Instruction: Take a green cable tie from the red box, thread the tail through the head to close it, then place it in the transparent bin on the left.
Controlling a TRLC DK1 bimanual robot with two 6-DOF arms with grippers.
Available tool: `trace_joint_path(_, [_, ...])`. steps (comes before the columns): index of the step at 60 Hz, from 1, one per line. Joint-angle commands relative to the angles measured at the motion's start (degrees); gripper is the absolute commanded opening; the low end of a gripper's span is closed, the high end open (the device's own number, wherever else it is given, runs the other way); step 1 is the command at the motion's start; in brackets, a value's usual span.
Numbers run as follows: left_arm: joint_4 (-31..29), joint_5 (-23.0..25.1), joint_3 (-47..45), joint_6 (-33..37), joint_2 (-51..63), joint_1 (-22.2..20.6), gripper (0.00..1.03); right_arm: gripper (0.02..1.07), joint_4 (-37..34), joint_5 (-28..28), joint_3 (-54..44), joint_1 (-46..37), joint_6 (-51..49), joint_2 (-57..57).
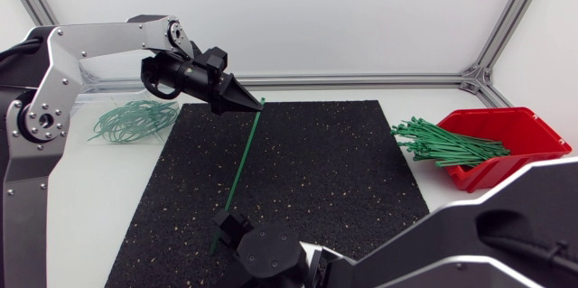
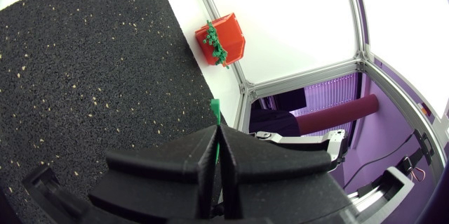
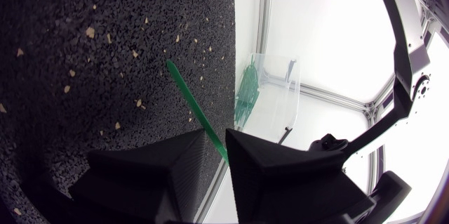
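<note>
Black mat (image 1: 307,162), between red box (image 1: 524,134) and bin (image 3: 280,76), underlies the cable tie (image 1: 244,157).

readable text: none, in any view
red box (image 1: 535,125): no legible label or number
transparent bin (image 3: 280,87): no legible print
black mat (image 1: 307,171): light speckles only, no legible marks
</note>
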Motion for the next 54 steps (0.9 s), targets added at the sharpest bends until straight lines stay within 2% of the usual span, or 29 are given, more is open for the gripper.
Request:
trace_joint_path(1, [-1.2,0.2,1.6,0.9,1.5,0.1,0.03,0.28,-0.5,-1.1,1.2,1.3,1.0,3.3])
trace_joint_path(29, [-1.2,0.2,1.8,0.9,1.6,-0.1,0.03,0.2,-0.6,-0.6,1.2,2.0,0.7,3.4])
trace_joint_path(54, [-1.2,0.2,2.0,0.9,1.6,-0.2,0.03,0.2,-0.7,0.0,0.1,3.6,0.7,2.5])
